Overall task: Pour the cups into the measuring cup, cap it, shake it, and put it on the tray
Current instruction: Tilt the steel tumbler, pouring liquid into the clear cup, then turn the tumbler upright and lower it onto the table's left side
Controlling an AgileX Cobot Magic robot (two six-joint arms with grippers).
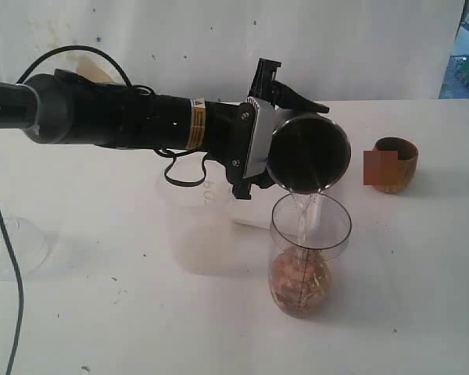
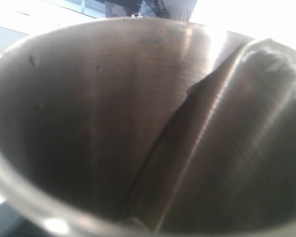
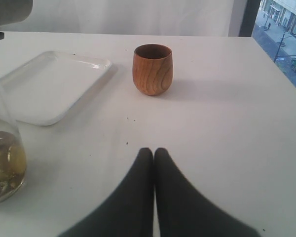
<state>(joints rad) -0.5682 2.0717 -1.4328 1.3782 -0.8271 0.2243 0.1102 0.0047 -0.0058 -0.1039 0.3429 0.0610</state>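
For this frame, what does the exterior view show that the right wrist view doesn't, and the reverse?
Only the exterior view: the left gripper holding the steel tumbler tipped, a thin stream falling into the measuring cup. Only the right wrist view: the shut right gripper, and the white tray in plain sight. Both: the brown wooden cup standing upright, and the measuring cup with brownish contents at its bottom.

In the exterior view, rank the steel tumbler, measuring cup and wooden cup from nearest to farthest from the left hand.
1. steel tumbler: gripped in the left hand, tipped and pouring.
2. measuring cup: just beneath the tumbler's lip.
3. wooden cup: standing apart, farther right.
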